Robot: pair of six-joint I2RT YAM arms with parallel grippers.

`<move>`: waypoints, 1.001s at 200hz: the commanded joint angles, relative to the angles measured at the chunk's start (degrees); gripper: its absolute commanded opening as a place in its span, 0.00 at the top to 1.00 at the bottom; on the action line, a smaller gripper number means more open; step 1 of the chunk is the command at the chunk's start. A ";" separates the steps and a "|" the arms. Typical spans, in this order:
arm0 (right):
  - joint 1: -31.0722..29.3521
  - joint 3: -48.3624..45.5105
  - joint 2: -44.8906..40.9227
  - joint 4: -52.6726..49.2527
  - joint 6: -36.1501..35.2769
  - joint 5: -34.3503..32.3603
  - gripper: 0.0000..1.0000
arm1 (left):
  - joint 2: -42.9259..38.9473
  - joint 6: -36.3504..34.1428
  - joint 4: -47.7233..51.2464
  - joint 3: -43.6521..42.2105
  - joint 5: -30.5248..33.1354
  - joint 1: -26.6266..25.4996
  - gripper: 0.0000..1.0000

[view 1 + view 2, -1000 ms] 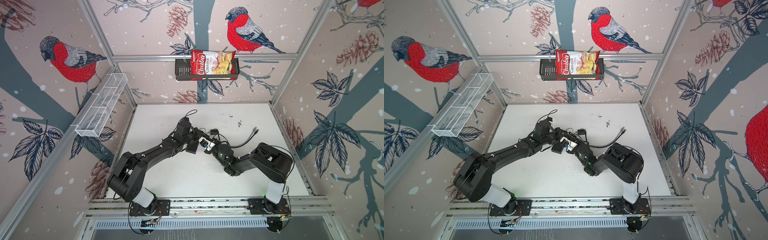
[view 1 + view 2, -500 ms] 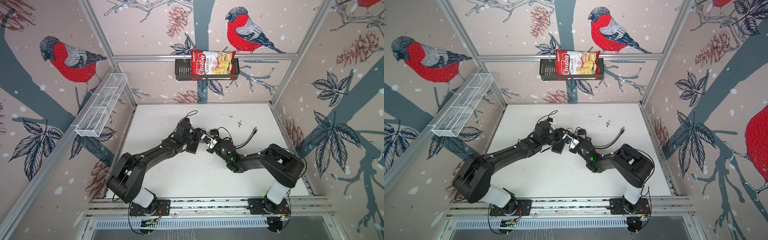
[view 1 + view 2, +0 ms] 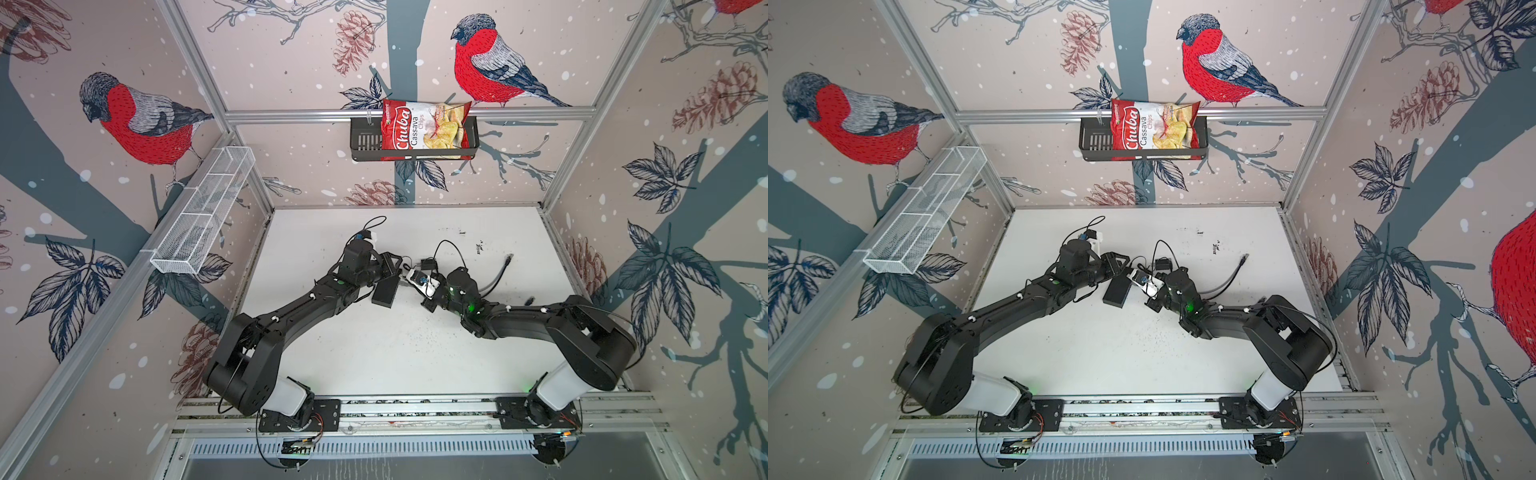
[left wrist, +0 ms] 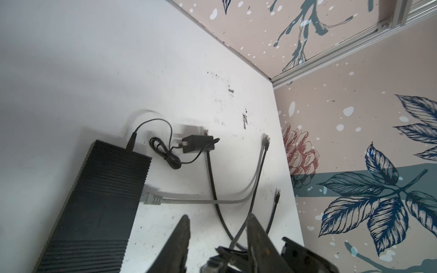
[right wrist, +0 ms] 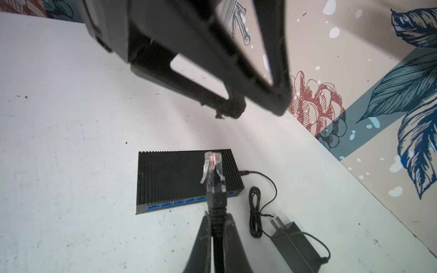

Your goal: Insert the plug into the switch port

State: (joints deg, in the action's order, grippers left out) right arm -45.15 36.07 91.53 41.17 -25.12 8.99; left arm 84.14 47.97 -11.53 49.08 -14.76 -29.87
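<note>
The switch (image 5: 179,179) is a flat ribbed black box lying on the white table, with blue ports (image 5: 186,202) along one edge; it also shows in both top views (image 3: 384,293) (image 3: 1116,291) and the left wrist view (image 4: 94,208). My right gripper (image 5: 216,219) is shut on the black boot of the clear plug (image 5: 212,172), which hangs above the switch. My left gripper (image 4: 218,223) is open and empty, hovering just over the right one (image 3: 397,269). The two grippers meet above the switch's far end (image 3: 407,275).
A black power adapter (image 5: 295,245) with a coiled thin cord (image 5: 255,212) lies beside the switch. A grey flat cable (image 4: 212,201) has its connector (image 4: 152,199) at the switch's edge; I cannot tell whether it sits in a port. Another thin black cable (image 4: 275,205) lies near the right wall.
My right arm has stretched out flatter but its gripper has barely moved, staying near the left gripper above the switch. The left arm has barely moved.
</note>
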 commanded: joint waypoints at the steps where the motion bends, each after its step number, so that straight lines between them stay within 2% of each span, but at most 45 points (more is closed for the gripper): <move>1: 0.72 -0.04 -0.95 -2.06 2.90 5.29 1.00 | 0.40 -0.68 -2.69 -1.25 -1.40 0.07 0.62; 36: 2.04 1.61 -0.68 -5.67 4.11 8.41 1.00 | 1.20 -1.33 -5.66 -2.14 -3.08 -0.87 0.62; 62: 2.80 2.45 -0.13 -7.04 4.63 9.79 1.00 | 1.62 -1.43 -6.09 -2.11 -3.37 -1.48 0.58; 128: 5.46 4.16 0.21 -8.77 6.77 15.54 1.00 | 2.52 -1.21 -6.39 -2.72 -3.95 -3.13 0.60; 169: 5.64 5.23 0.41 -9.79 6.15 14.98 1.00 | 2.79 -0.42 -6.57 -2.90 -3.80 -3.29 0.68; 200: 5.66 5.32 0.50 -9.97 6.10 15.20 1.00 | 3.03 -0.40 -6.53 -2.75 -3.17 -3.34 0.77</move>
State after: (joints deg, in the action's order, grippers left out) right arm -39.59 40.97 91.81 31.51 -19.40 22.96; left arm 86.89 47.68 -16.47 46.19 -18.28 -33.15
